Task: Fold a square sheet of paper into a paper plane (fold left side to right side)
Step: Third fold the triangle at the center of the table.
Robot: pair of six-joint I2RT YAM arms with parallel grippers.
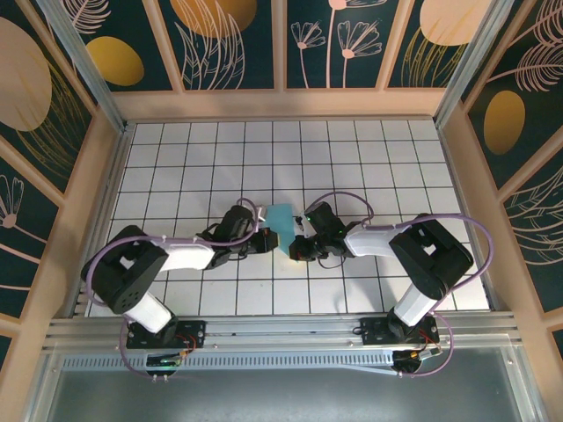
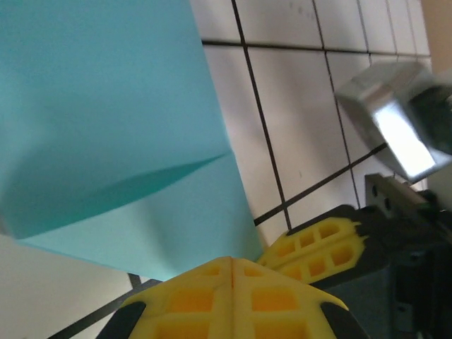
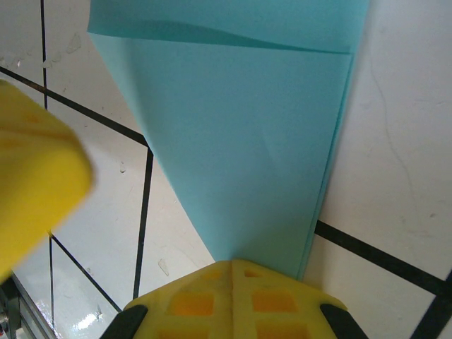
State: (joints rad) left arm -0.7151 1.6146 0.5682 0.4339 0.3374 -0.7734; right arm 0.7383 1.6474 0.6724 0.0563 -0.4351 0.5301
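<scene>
**Left arm** (image 1: 145, 264): black and white, reaching from the near edge toward the middle of the desk (image 1: 369, 158), a white surface ruled in black grid lines.

**Left hand** (image 1: 266, 239): clenched, yellow fingers (image 2: 191, 296) pressed flat together with no paper in the seam. Its tips are by the edge of the sheet; whether they touch, press or pinch it cannot be told.

**Sheet of paper** (image 1: 283, 218): turquoise-blue, folded, at mid-desk between the two hands. In the left wrist view (image 2: 106, 106) one creased layer lies over another. In the right wrist view (image 3: 240, 141) it narrows toward the fingers, with doubled edges along its right side.

**Right hand** (image 1: 297, 244): clenched likewise, yellow fingers (image 3: 275, 300) shut, tips at the narrow end of the sheet. It stands just beside the left hand (image 2: 321, 247).

**Right arm** (image 1: 422, 255): mirrors the left, reaching inward.
</scene>
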